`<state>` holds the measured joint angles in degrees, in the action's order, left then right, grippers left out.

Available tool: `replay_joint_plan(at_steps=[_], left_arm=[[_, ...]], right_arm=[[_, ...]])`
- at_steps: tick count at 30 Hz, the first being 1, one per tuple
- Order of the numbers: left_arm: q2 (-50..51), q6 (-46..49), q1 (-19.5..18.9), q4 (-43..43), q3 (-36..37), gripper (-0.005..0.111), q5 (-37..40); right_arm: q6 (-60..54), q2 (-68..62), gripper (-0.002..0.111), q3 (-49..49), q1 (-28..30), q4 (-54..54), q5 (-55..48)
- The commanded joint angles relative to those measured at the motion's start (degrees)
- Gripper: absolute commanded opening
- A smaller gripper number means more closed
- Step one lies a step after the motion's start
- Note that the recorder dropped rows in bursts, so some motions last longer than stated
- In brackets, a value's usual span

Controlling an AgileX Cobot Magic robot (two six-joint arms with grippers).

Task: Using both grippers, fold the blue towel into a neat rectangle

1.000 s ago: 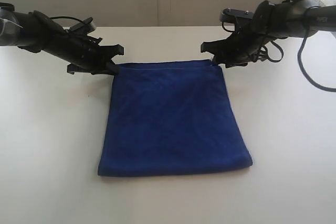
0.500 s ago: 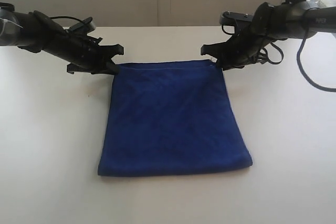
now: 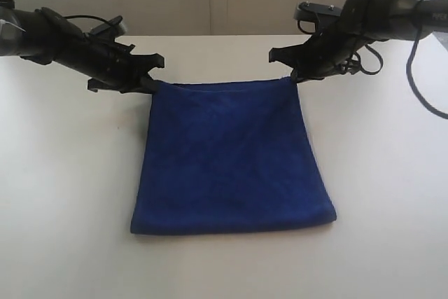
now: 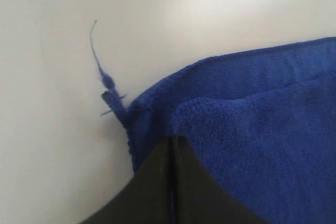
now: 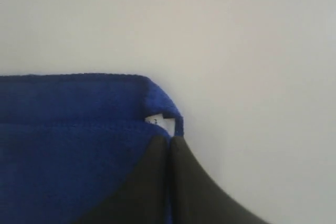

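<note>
At the far corners of the blue towel [image 3: 231, 159], itself flat on the table [image 3: 63, 194], you have the left gripper [image 3: 149, 84] and right gripper [image 3: 292, 76] clenched on cloth, lifted slightly from a second ago, so the next fold appears begun.

Towel [image 3: 231, 162] on table [image 3: 66, 194]; left tool [image 3: 150, 83], right tool [image 3: 293, 76] at rear corners

The blue towel [image 3: 231, 159] was fuzzy, napped cloth with a stitched hem and a frayed thread [image 4: 102, 74]. The surface [image 3: 63, 194] was smooth, matt white. The left gripper [image 3: 150, 82] and right gripper [image 3: 292, 75] were matt black.
</note>
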<state>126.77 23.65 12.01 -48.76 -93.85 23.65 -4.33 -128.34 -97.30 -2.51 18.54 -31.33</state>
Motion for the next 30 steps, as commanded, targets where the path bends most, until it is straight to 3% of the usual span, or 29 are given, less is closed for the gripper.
replay_joint_plan(at_steps=[1,14,22,30], left_arm=[[-2.38,2.25,0.13,-0.46,-0.25,0.0,1.12],[-5.01,3.29,0.13,-0.46,-4.93,0.0,2.96],[2.61,3.29,0.13,-0.95,-6.8,0.0,-10.69],[7.74,3.29,0.13,-4.17,-9.88,0.0,-10.92]], right_arm=[[-1.67,2.32,0.0,-0.21,0.3,-0.45,0.29],[-2.02,6.45,0.0,-0.21,0.3,-0.45,4.92],[-3.4,-1.3,0.0,-1.45,0.3,-0.45,15.84],[-3.54,-7.7,0.0,-2.27,0.3,-0.45,22.04]])
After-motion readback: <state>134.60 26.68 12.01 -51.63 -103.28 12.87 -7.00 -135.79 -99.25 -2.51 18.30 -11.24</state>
